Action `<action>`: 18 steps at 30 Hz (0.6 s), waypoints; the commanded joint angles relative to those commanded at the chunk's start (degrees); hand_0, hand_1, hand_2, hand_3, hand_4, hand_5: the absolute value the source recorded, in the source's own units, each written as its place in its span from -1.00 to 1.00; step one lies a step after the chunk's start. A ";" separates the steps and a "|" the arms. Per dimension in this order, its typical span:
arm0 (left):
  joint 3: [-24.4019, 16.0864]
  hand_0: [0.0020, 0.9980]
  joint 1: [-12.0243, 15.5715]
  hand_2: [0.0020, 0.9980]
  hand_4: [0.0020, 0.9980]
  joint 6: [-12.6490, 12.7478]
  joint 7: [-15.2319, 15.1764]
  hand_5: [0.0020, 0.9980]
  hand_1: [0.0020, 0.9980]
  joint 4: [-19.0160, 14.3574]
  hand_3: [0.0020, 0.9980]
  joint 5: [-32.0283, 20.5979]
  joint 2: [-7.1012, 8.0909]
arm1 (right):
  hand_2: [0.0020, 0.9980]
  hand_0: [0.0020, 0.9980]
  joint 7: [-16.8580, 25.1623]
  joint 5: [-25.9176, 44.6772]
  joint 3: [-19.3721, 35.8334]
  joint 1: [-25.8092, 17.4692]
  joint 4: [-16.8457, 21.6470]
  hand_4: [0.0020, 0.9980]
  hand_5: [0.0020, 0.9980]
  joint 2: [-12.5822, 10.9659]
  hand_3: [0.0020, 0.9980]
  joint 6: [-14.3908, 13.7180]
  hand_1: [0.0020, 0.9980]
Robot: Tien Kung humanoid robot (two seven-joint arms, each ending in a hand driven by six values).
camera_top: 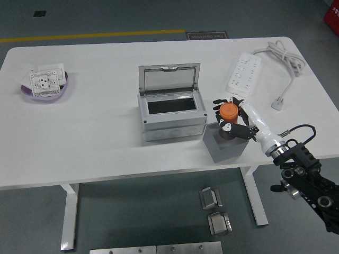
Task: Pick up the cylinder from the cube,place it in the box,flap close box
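Even, bright overhead light falls on the white table point(106, 137), which reads nearly washed out (little surface texture survives). Shadows are soft and short: a faint one under the grey box point(170, 114), a darker one beneath the table on the floor point(159, 211). Focus is sharp throughout, with mild edge bowing.

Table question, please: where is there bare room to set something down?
Bare: the wide stretch between the purple bowl and the open box, and the front-left area. Crowded: right side, with cube, cylinder, right hand and power strip.
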 joint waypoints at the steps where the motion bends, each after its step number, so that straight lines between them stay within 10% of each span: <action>1: -0.16 0.37 0.00 0.11 0.27 0.00 0.06 -0.46 0.31 0.01 0.21 0.20 0.00 | 0.31 0.37 0.00 -0.21 -0.30 0.45 0.07 -1.00 -1.00 -0.01 0.13 -0.23 0.23; 16: -3.81 0.37 0.09 0.12 0.27 0.08 1.40 -0.47 0.31 0.30 0.22 4.38 0.87 | 0.34 0.15 -6.90 -17.24 -12.83 17.80 -6.74 -1.00 -1.00 5.70 0.13 -7.06 0.15; 17: -4.01 0.37 0.07 0.12 0.27 0.08 1.48 -0.45 0.31 0.31 0.22 4.61 0.95 | 0.16 -1.00 -7.30 -19.02 -13.81 19.30 -7.88 -1.00 -1.00 6.42 -0.03 -7.32 -0.72; 18: -4.17 0.37 0.05 0.12 0.27 0.08 1.54 -0.45 0.31 0.32 0.22 4.77 1.01 | 0.16 -1.00 -7.55 -20.47 -14.56 20.57 -8.80 -1.00 -1.00 6.95 -0.03 -7.46 -0.72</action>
